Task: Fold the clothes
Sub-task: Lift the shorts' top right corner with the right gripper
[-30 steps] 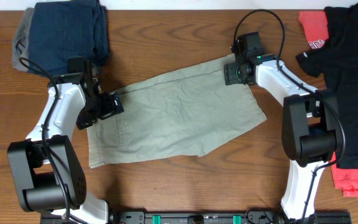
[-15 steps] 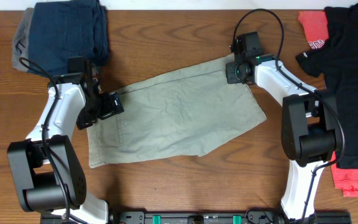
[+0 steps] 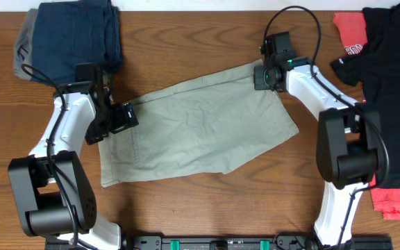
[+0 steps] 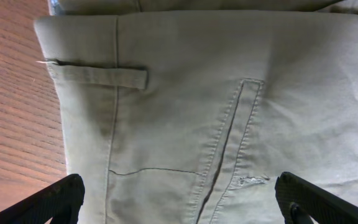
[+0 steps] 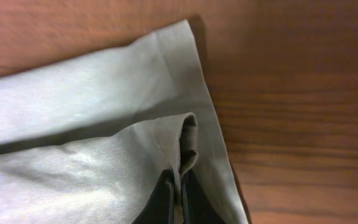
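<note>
Since the right claw [image 5: 178,186] is pinched shut on a small tuck of the shorts [image 5: 92,155] at a hem corner, the fold will likely go best if that grip rises only a little and travels low across the cloth, so the thin layer neither slips out nor drags the rest askew. Bare table [image 5: 291,124] shows just beside that corner. The left claw [image 4: 182,199] stands wide open above the waistband end, a finger to each side of a pocket seam [image 4: 232,130], a belt loop [image 4: 98,76] just beyond, gripping nothing; it probably ought to take its own corner before both ends move together. From above, the shorts lie flat and slanted across the middle of the table, a claw at each end. Farther off, a folded navy garment [image 3: 75,35] sits at the back left, and a black shirt [image 3: 394,90] lies over a red shirt [image 3: 349,35] at the right.
</note>
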Robot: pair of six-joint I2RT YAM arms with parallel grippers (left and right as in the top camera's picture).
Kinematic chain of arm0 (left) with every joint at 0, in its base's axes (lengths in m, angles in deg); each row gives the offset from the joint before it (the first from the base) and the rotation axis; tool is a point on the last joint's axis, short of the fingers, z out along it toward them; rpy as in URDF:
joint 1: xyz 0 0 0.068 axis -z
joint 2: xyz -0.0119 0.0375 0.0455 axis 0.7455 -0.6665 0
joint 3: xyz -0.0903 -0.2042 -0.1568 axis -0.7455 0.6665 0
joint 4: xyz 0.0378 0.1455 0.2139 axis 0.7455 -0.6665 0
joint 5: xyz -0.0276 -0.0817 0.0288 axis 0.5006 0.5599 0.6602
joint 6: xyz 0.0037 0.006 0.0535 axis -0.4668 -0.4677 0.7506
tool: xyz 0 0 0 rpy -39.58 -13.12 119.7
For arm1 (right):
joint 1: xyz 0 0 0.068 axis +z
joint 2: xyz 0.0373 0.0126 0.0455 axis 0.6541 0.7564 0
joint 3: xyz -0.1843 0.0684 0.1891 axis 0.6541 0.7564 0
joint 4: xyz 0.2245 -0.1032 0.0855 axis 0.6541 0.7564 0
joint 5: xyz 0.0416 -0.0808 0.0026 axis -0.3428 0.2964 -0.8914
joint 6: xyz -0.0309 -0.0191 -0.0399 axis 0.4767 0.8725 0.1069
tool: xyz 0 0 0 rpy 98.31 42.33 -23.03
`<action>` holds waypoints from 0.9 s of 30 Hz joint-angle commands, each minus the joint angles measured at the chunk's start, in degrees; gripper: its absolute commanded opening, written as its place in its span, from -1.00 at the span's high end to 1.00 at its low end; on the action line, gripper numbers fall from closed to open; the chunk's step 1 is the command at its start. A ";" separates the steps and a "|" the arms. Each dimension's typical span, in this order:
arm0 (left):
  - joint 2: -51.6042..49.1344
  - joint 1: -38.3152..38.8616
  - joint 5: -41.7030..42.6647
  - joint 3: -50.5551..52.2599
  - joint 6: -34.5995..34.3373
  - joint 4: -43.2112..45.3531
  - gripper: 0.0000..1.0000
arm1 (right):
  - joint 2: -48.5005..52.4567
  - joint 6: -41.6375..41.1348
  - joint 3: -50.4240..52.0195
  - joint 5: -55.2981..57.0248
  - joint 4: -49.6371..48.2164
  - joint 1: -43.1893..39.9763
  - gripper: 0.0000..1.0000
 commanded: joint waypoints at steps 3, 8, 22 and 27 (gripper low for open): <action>0.02 -0.09 -0.09 0.20 -0.59 -0.13 -0.99 | -7.52 -2.16 -1.60 1.86 0.79 0.94 0.97; 0.02 -0.09 -0.09 0.20 -0.59 -0.13 -0.99 | -11.56 -2.16 -1.62 1.84 0.90 2.08 0.98; 0.02 -0.09 -0.09 0.20 -0.59 -0.13 -0.99 | -11.87 -2.58 -1.60 4.39 -4.63 4.11 0.97; 0.02 -0.09 -0.09 0.20 -0.59 -0.13 -0.99 | -9.31 -2.80 -1.60 5.09 -7.17 4.15 0.97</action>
